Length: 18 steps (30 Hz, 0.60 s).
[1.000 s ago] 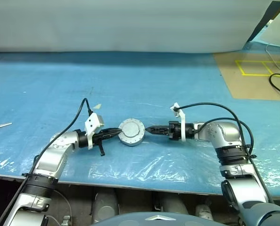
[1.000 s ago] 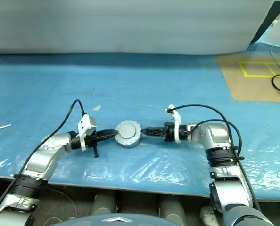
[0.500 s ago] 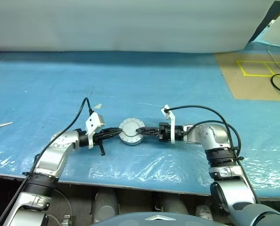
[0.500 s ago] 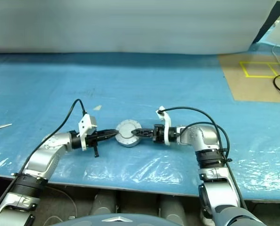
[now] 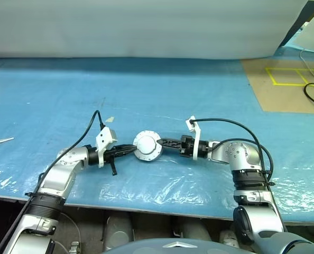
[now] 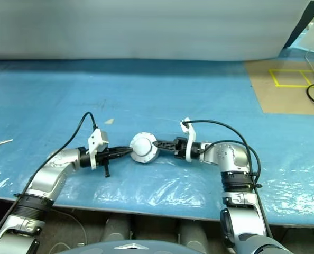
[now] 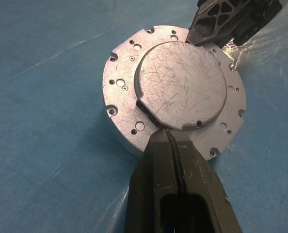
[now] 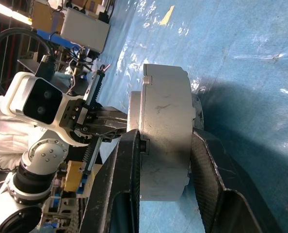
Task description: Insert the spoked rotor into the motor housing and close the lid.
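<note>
Above the blue plastic-covered table (image 5: 199, 95) hangs the motor housing (image 8: 166, 145) at centre-near, lid (image 7: 180, 92) closed on top — right gripper (image 5: 158, 142) clamps it from the right, fingers (image 8: 129, 165) on its two faces, while the left gripper (image 5: 134, 148), pinched together, touches its left rim.

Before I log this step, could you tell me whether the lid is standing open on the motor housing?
No, the lid lies flat and shut on the motor housing, showing its plain outer face with the raised circle.
</note>
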Motion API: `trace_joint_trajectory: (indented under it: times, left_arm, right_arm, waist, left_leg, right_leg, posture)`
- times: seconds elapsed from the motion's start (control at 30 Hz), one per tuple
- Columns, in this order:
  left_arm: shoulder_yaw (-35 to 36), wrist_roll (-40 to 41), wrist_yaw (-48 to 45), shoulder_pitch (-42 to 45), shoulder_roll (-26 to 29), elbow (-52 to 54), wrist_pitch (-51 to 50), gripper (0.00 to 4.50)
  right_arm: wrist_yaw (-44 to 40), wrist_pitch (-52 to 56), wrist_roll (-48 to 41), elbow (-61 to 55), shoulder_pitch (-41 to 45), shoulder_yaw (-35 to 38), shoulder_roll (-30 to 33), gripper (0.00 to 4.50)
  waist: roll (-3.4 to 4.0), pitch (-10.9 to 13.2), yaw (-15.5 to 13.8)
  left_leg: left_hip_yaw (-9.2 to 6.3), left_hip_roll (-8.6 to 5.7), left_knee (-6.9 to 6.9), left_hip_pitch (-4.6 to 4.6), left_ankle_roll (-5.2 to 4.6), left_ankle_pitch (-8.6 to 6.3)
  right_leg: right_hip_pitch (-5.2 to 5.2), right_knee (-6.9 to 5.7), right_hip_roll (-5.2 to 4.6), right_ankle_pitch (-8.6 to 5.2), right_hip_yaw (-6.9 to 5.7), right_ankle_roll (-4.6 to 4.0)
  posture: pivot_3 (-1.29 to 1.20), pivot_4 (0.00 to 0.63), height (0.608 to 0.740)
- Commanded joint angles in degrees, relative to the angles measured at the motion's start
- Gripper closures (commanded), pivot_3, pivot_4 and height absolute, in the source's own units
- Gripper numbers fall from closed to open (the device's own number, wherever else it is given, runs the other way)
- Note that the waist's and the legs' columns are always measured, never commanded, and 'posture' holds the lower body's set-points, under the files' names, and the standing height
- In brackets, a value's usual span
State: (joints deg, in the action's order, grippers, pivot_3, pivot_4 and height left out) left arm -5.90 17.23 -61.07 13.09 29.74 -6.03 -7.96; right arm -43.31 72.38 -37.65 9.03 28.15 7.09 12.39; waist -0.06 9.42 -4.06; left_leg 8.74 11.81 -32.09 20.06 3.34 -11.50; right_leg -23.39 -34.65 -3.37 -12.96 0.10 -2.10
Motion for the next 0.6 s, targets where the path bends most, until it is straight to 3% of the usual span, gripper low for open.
trace_joint_trajectory:
  times: [0.03, 0.13, 0.33, 0.6]
  left_arm:
    - [0.55, 1.21, 0.68, -0.35, -0.87, 0.88, -1.42, 4.5]
    - [4.87, 9.94, 1.07, -1.56, -1.88, 8.57, -7.71, 4.5]
    - [11.15, 23.33, 2.42, -4.77, 2.98, 23.88, -23.32, 4.5]
    - [20.24, 32.72, 7.25, -6.76, 5.52, 26.38, -29.87, 4.5]
  right_arm:
    - [0.53, -0.62, -0.94, -0.21, -0.48, -1.26, -1.07, 3.42]
    - [0.62, -1.19, -0.8, 0.48, -0.4, -1.29, -1.11, 3.42]
    - [2.0, -2.49, -0.17, 3.51, -0.15, -1.15, -1.85, 3.42]
    - [3.83, -2.02, -2.12, 6.16, 0.77, 2.06, -2.61, 3.42]
  waist:
    - [0.0, 0.0, 0.04]
    - [0.01, 0.02, 0.24]
    - [-0.05, 0.04, 0.22]
    - [0.05, 0.0, 0.42]
  left_leg:
    - [0.0, 0.0, 0.0, 0.0, 0.0, 0.0]
    - [0.0, 0.0, 0.0, 0.03, 0.0, 0.0]
    - [-0.04, 0.04, -0.07, 0.96, 0.04, 0.02]
    - [-0.01, 0.05, -0.08, 0.82, 0.11, -0.03]
  right_leg:
    - [0.0, 0.0, 0.0, 0.0, 0.0, 0.0]
    - [-0.04, -0.02, 0.01, 0.0, 0.0, 0.0]
    - [-0.9, -0.14, 0.11, 0.03, -0.07, -0.04]
    - [-0.85, -0.15, 0.15, 0.02, -0.04, -0.05]
  posture:
    - [0.0, 0.15, 0.74]
    - [0.0, 0.15, 0.74]
    - [0.0, 0.15, 0.74]
    - [0.0, 0.15, 0.74]
